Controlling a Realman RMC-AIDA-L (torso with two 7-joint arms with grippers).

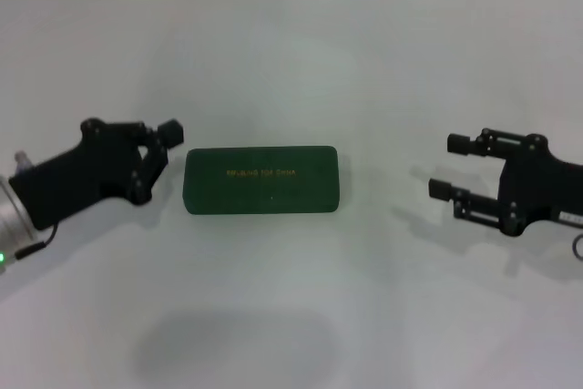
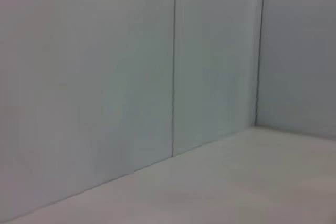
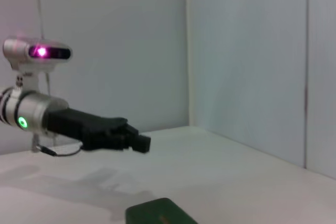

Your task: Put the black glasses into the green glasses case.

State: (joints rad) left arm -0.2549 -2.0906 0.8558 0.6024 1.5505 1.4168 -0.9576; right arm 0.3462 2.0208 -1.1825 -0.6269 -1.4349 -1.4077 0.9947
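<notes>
The green glasses case (image 1: 261, 180) lies closed and flat on the white table (image 1: 291, 61), near the middle of the scene, its long side running left to right and small gold lettering showing on its lid. No black glasses can be seen on the table in any view. The left gripper (image 1: 169, 138) sits just to the left of the case, close to its left end but not touching it; its dark fingers look drawn together near the tip and hold nothing. The right gripper (image 1: 444, 167) is well to the right of the case, pointing toward it, with its two fingers spread apart, one farther and one nearer, and nothing between them. In the right wrist view a corner of the case (image 3: 160, 213) shows low in the picture, and across the table the left gripper (image 3: 137, 141) appears with a green light on its silver wrist. The left wrist view shows only the pale wall panels (image 2: 105, 77) and bare tabletop.
</notes>
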